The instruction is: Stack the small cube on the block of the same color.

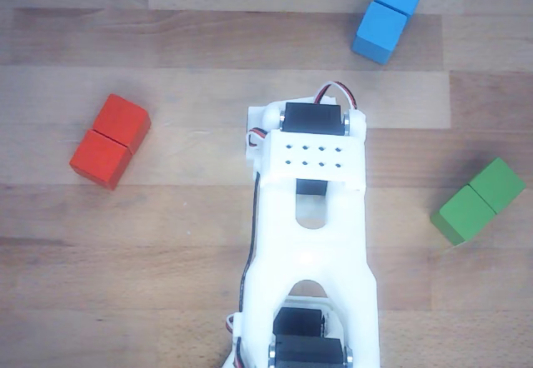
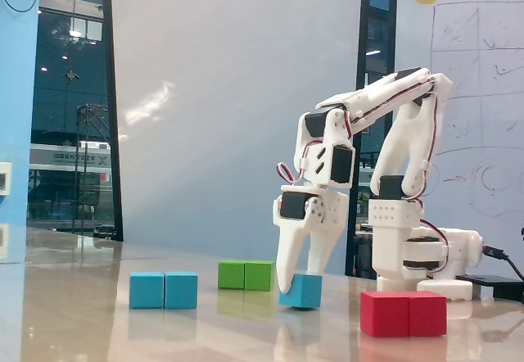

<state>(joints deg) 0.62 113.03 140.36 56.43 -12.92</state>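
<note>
Gripper (image 2: 300,284) is down around the cube (image 2: 301,291) on the table (image 2: 82,313), fingers straddling it; can't tell if it's actually clamped. Blue block (image 2: 164,290) sits well apart. A loose grip could drop the cube mid-carry.

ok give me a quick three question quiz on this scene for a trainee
1. True or false: the small cube already sits on the blue block.
2. In the fixed view, which block lies nearest the camera: A red, B green, C blue?
3. In the fixed view, what is the gripper at?

Key: 1 false, it is on the table. 2 A, the red block. 3 The small cube; the green block lies behind.
</note>
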